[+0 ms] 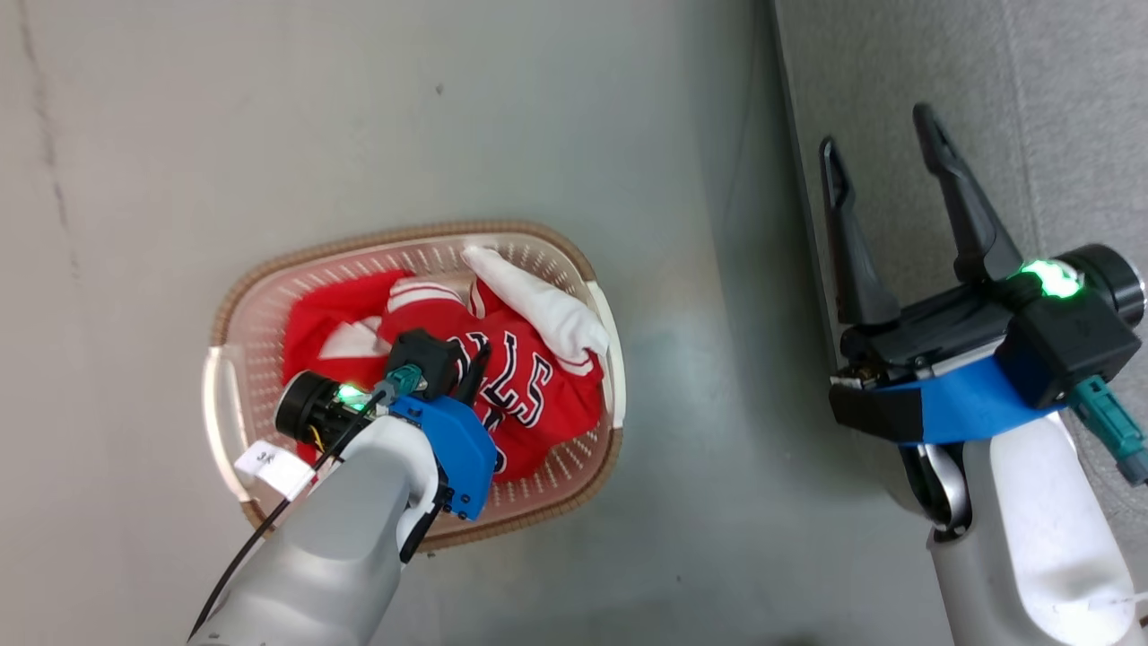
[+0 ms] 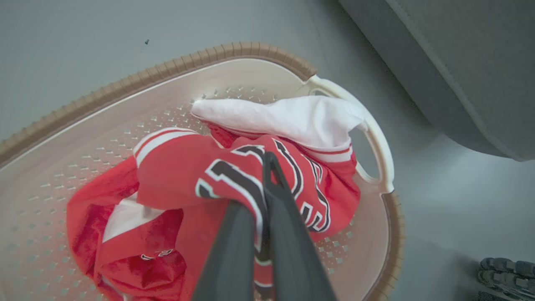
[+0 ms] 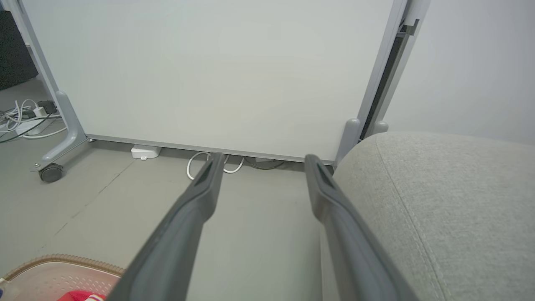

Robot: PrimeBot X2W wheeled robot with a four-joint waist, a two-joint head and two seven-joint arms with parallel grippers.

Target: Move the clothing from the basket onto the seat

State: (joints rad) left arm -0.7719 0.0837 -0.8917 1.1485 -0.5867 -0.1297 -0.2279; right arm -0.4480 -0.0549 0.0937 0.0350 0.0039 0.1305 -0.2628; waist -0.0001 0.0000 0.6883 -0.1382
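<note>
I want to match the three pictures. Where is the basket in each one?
Head view: basket left of centre.
Left wrist view: basket across the left and middle.
Right wrist view: its rim in the bottom-left corner.
Shared landmark: the grey seat, on the right each time.

Clothing [image 1: 538, 395] red with white stripes and trim, black-and-white block lettering on one garment, basket [image 2: 250, 79] cream-white, perforated, rim [image 2: 234, 48] brown with woven look, seat [image 1: 897, 72] light grey woven fabric, floor [image 1: 359, 108] plain grey.
</note>
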